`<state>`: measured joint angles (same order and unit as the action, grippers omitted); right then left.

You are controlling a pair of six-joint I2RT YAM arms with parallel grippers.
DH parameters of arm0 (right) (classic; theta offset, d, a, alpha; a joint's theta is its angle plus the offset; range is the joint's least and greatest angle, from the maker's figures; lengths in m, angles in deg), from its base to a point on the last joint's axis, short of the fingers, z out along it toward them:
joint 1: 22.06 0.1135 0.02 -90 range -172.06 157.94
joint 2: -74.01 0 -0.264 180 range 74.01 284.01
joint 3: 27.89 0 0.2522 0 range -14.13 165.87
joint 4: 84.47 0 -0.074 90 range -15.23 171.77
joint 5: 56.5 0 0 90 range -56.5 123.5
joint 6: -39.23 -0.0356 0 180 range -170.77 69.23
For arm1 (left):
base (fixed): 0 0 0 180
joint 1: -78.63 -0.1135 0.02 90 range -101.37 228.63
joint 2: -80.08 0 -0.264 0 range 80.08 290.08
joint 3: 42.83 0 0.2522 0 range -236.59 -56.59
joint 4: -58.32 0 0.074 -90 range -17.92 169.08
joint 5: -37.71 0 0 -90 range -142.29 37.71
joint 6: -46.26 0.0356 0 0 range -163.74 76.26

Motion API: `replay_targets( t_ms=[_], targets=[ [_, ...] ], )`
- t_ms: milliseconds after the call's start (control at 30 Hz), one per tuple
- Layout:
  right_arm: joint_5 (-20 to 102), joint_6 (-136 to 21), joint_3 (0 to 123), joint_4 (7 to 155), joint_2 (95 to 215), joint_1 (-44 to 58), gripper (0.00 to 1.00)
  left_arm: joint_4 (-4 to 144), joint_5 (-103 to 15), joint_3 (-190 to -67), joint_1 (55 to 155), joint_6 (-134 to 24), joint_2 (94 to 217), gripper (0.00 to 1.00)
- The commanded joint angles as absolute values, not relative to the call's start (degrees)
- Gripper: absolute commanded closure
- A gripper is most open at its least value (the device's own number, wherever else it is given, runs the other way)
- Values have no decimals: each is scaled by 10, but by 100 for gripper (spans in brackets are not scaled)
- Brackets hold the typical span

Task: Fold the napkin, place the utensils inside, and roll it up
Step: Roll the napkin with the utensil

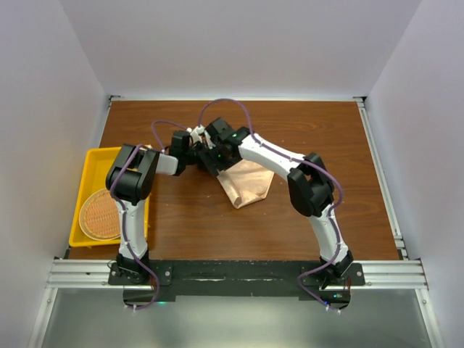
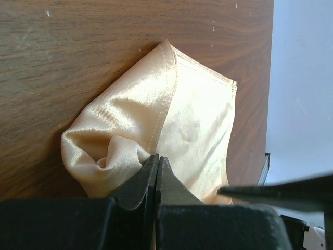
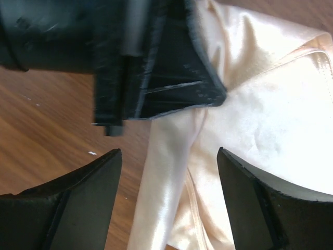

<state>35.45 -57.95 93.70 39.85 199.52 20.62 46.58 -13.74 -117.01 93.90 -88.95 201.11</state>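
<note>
Supervisor: Napkin first. Where is it?

Operator: I see the napkin (image 2: 187, 114) lying on the table (image 2: 62, 62) as a loose, rumpled bundle, peach and shiny, with a stitched hem running across its top layer. It spreads out ahead of the left pincer (image 2: 157, 160), away from the fingertips.

Supervisor: Does that pincer have it?

Operator: Yes. Its two fingers are pressed together, with a bunched fold of cloth caught between the tips at the end of the bundle nearest the wrist.

Supervisor: And the other one?

Operator: I have the right pincer (image 3: 169, 155) spread wide, gripping nothing. The cloth runs through the gap between its fingers (image 3: 83, 200), and the left pincer's pinching tip sits just ahead of that gap. I cannot tell whether the right fingertips touch the cloth or hang above it.

Supervisor: From overhead?

Operator: The two pincers meet nose to nose at one corner of the napkin. Most of the cloth lies on the right pincer's side, just beside its forearm.

Supervisor: Anything further out?

Operator: I see a yellow tray (image 1: 90, 156) well apart from both pincers. It sits out behind the left one, beside that arm's elbow. A round wicker mat (image 1: 100, 214) lies in the tray's near end.
</note>
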Motion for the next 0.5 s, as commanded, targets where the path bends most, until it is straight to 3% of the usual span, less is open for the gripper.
replay_targets(
  t_ms=[0, 467],
  targets=[
    [223, -552, 953, 349, 2018, 248, 23, 582, -215, -1166, 937, -845, 2032, 100],
    [150, -591, 901, 406, 2061, 285, 53, 631, -195, -1171, 936, -850, 2030, 100]
  ],
)
